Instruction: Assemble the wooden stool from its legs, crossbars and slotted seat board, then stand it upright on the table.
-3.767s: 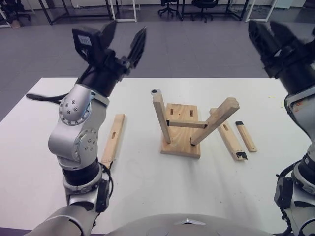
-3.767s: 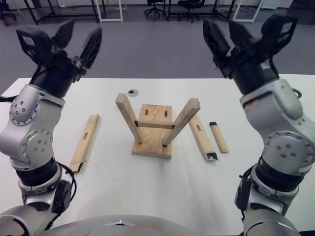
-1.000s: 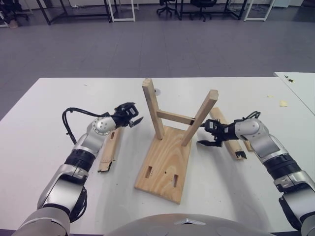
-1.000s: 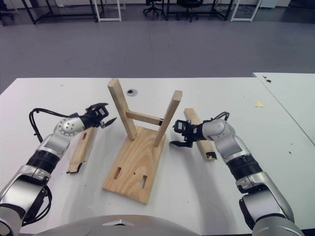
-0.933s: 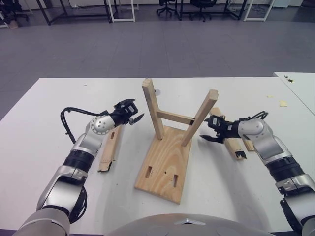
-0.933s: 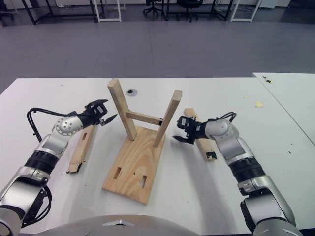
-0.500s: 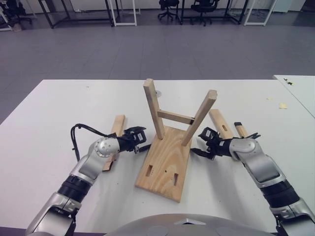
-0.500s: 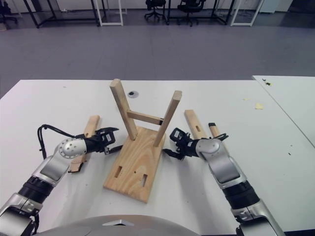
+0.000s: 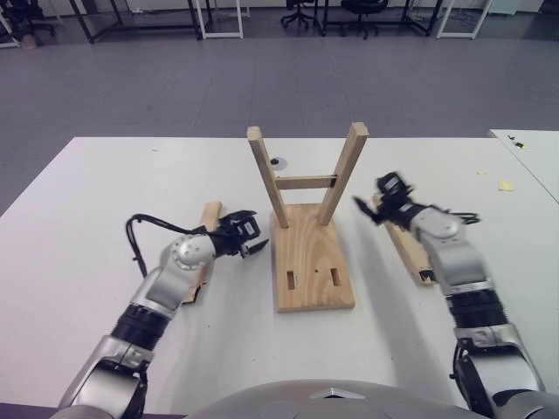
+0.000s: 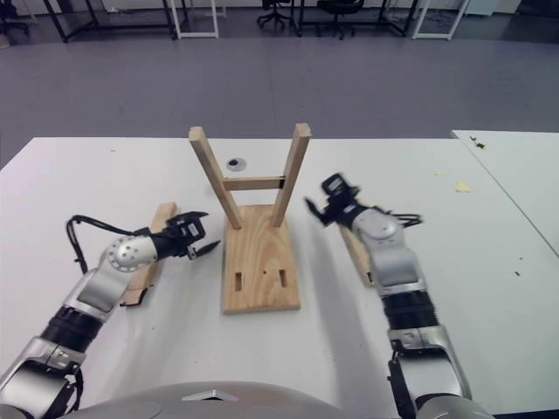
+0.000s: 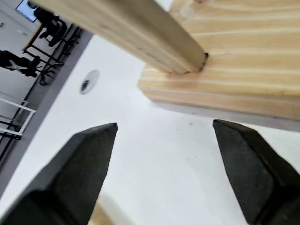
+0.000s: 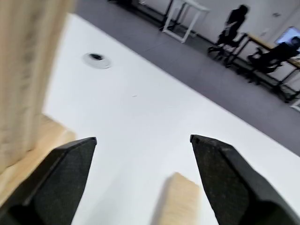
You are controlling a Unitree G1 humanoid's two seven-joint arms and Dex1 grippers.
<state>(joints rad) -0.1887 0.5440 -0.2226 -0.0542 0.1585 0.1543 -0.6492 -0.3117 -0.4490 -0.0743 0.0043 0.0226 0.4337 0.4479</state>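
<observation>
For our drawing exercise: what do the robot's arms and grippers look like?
The left arm and right arm are silver-grey rounded segments with black joints. A black cable loops beside the left arm. The left gripper and right gripper are black, each with two tapered, pointed fingers.

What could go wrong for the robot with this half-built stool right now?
The open right gripper sits close beside one upright leg; a bump might loosen it from the seat board. The open left gripper, near the board's edge, could shove the board sideways.

pale, grain-streaked seat board point(image 9: 313, 255) on a white table point(image 9: 79, 218), grey floor point(image 9: 175, 87) beyond.
</observation>
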